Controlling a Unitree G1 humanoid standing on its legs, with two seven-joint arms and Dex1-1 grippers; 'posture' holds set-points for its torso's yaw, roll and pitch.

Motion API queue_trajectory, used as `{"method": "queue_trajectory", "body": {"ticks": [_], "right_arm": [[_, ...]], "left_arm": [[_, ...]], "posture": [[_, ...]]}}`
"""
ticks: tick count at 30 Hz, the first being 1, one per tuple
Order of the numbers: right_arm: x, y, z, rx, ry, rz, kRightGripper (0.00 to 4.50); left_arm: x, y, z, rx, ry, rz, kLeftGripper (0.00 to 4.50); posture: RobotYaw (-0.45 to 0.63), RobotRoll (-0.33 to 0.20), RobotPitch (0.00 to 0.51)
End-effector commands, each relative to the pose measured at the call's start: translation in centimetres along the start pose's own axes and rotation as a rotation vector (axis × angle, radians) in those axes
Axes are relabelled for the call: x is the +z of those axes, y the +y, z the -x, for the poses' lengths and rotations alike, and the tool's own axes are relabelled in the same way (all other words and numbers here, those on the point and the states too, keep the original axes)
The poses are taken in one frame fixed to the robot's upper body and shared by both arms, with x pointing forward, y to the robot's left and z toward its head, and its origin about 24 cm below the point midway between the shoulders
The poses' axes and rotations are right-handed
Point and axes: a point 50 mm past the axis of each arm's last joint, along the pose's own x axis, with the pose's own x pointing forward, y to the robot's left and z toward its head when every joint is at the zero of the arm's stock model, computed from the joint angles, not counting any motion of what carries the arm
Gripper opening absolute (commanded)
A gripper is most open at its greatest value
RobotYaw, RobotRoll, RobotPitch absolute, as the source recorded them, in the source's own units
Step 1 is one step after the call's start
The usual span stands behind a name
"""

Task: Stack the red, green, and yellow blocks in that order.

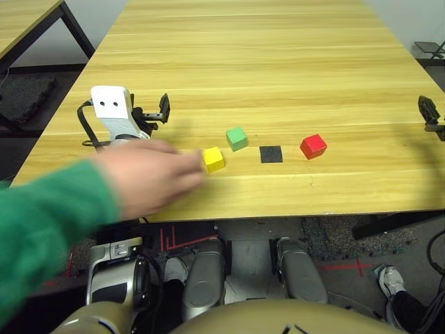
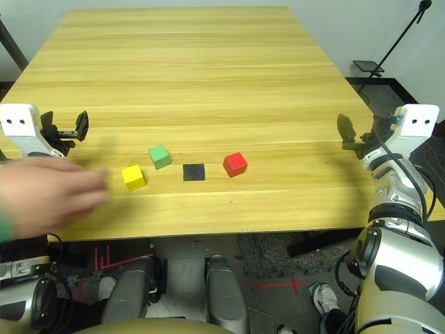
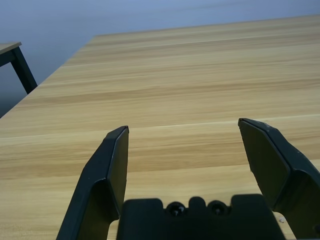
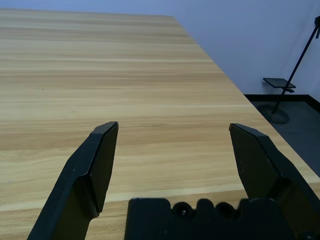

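Observation:
Three cubes lie apart in a rough row near the table's front edge. The yellow block [image 2: 133,177] is leftmost, the green block [image 2: 159,156] sits just behind and right of it, and the red block [image 2: 235,164] is furthest right. A person's hand [image 2: 49,191] in a green sleeve reaches in from the left, its fingers close to the yellow block. My left gripper [image 2: 73,126] hovers open at the table's left edge, nothing between its fingers [image 3: 112,165]. At the right edge my right gripper [image 2: 351,133] stands open and empty too.
A flat black square patch [image 2: 194,171] lies between the green and red blocks. The wooden table [image 2: 208,76] stretches bare behind the blocks. A second table [image 1: 28,14] stands at the far left and a stand base [image 2: 368,66] on the floor at the right.

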Motion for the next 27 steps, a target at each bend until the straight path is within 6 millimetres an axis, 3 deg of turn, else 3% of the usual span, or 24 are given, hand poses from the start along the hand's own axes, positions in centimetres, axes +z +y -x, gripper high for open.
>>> {"method": "queue_trajectory", "body": {"ticks": [1,5,9,15,19,27], "right_arm": [[0.0,-0.5,0.2,-0.019,0.025,0.006,4.5],[0.2,0.2,-0.2,0.049,0.041,0.022,4.5],[2.3,3.4,-1.9,0.438,0.077,0.08,4.5],[4.7,7.7,-2.2,1.047,0.249,0.269,4.5],[5.7,10.4,-2.7,1.305,0.363,0.478,4.5],[5.5,14.7,-3.8,1.506,0.477,0.759,4.5]], "left_arm": [[-0.5,0.3,0.5,0.005,0.025,0.001,4.47],[0.3,0.7,0.9,-0.071,0.023,-0.016,4.47],[4.2,-0.4,1.3,-0.389,-0.01,-0.017,4.47],[6.8,-1.8,3.5,-0.843,0.152,-0.163,4.47],[7.1,-3.0,3.9,-0.986,0.237,-0.188,4.47],[6.4,-5.1,4.4,-1.092,0.335,-0.219,4.47]], "posture": [[0.15,-0.032,0.112],[0.16,-0.024,0.125],[0.18,-0.026,0.134],[0.2,-0.055,0.124],[0.22,-0.065,0.118],[0.31,-0.1,0.105]]}}
